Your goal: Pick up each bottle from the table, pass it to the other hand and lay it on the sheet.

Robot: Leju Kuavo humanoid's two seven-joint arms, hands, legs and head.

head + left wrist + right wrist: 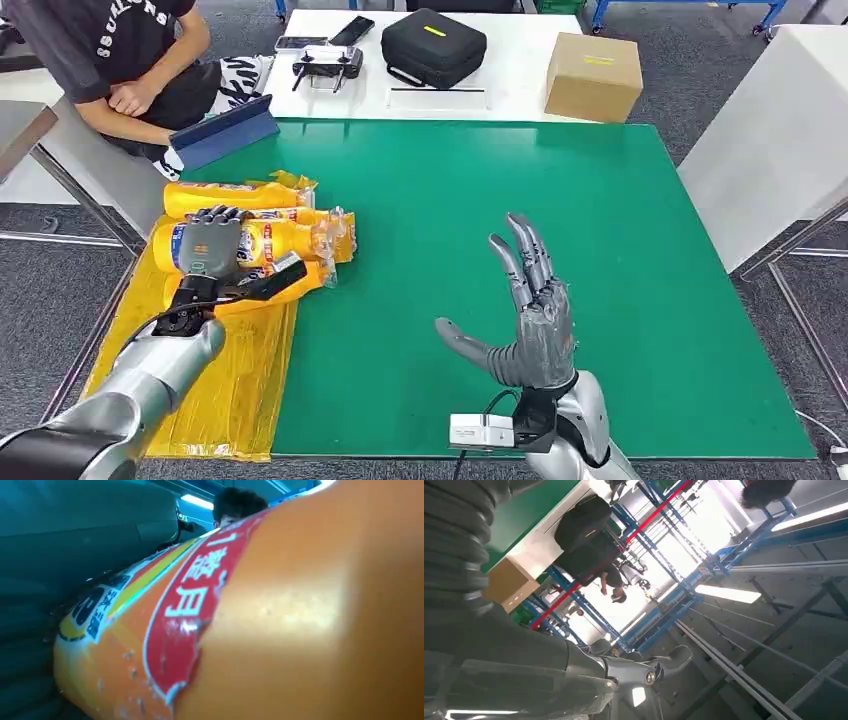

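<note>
A yellow bottle [268, 244] with a red and blue label lies on its side on the yellow sheet [232, 385] at the green table's left edge. My left hand [210, 243] grips it near its base, fingers curled over the top and thumb stretched along its near side. In the left wrist view the yellow bottle [280, 630] sits right against the palm. Two more yellow bottles [232, 196] lie just behind it on the sheet. My right hand [530, 315] hovers open over the green table [560, 190], fingers spread and holding nothing.
A person sits at the far left corner beside a blue folder [225, 131]. The white table behind holds a black case [433, 45], a cardboard box [594, 76], a controller [328, 62] and phones. Another white table [780, 130] stands on the right.
</note>
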